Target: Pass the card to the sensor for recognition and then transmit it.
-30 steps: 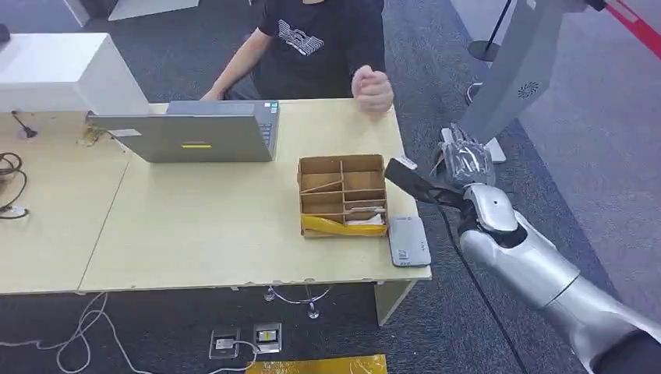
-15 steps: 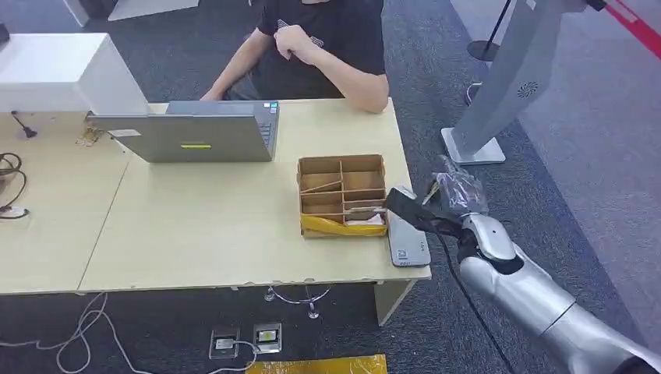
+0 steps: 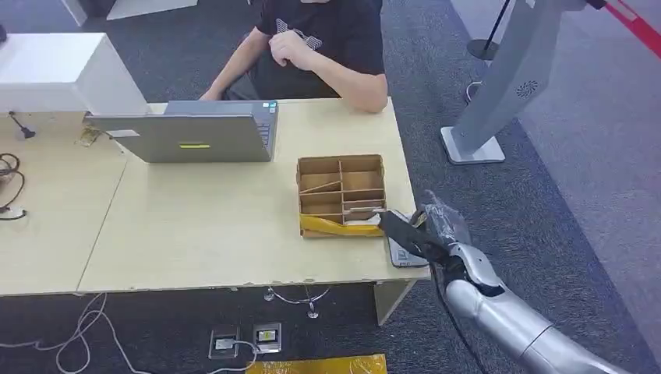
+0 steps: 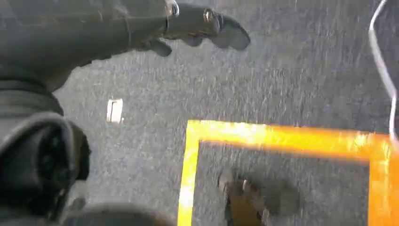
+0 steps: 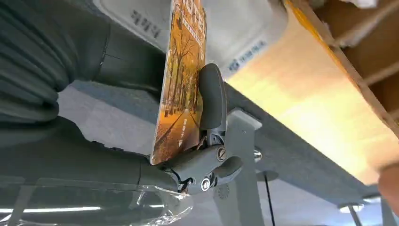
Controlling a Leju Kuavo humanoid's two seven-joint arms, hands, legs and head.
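Right hand: the right hand (image 3: 436,234) reaches in over the table's right front corner, a thin clear film over it; in the right wrist view the thumb (image 5: 211,96) presses the card against the darker fingers (image 5: 127,59), so it is grasping the card.
Card: the card (image 5: 181,80), printed with an orange autumn tree scene, stands edge-on in that grasp, just above the sensor.
Sensor: the sensor (image 3: 405,248) is a flat grey reader lying at the table's right front edge, just beside the box.
Left hand: the left hand (image 4: 188,28) hangs over grey carpet (image 4: 291,70) with yellow floor tape (image 4: 282,136); fingers slightly curled, grasping nothing.
Box: a cardboard divider box (image 3: 341,195) with a yellow strip on its front.
Table: a light wooden table (image 3: 195,234).
Laptop: a grey laptop (image 3: 187,136), farther back.
Person: a person (image 3: 319,47) in a dark shirt sits at the far side.
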